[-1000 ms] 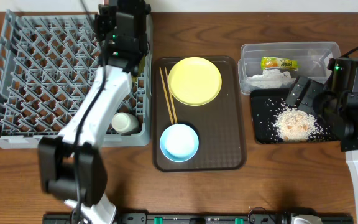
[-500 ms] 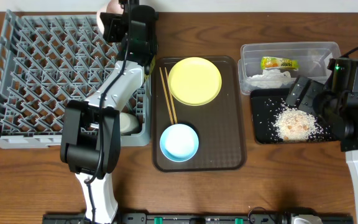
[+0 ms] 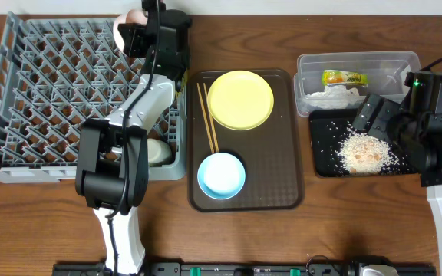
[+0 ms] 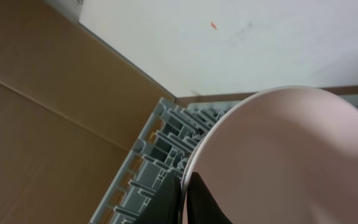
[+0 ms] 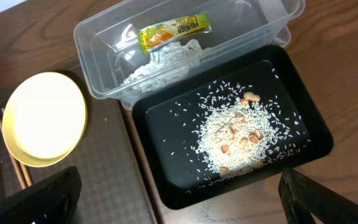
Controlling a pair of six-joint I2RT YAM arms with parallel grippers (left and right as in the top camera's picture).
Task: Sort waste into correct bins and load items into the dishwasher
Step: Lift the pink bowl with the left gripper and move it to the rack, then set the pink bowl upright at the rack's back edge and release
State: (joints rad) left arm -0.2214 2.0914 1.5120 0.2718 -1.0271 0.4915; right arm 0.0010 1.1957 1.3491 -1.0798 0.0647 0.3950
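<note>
Chopsticks (image 3: 207,116) number two; left claw (image 4: 184,198) pinches one pink bowl (image 4: 291,162), right claw (image 5: 182,200) spread.

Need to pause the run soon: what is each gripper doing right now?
Left gripper: closed on the rim of the pink bowl.
Right gripper: open, holding nothing.

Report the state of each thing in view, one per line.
left gripper, shut on pink bowl, over dish rack
right gripper, open over black tray
yellow plate, empty on brown tray
light blue bowl, empty, upright
chopsticks, lying flat together
clear tub, holds wrapper and tissue
black tray, holds rice scraps
white cup, in dish rack
</note>
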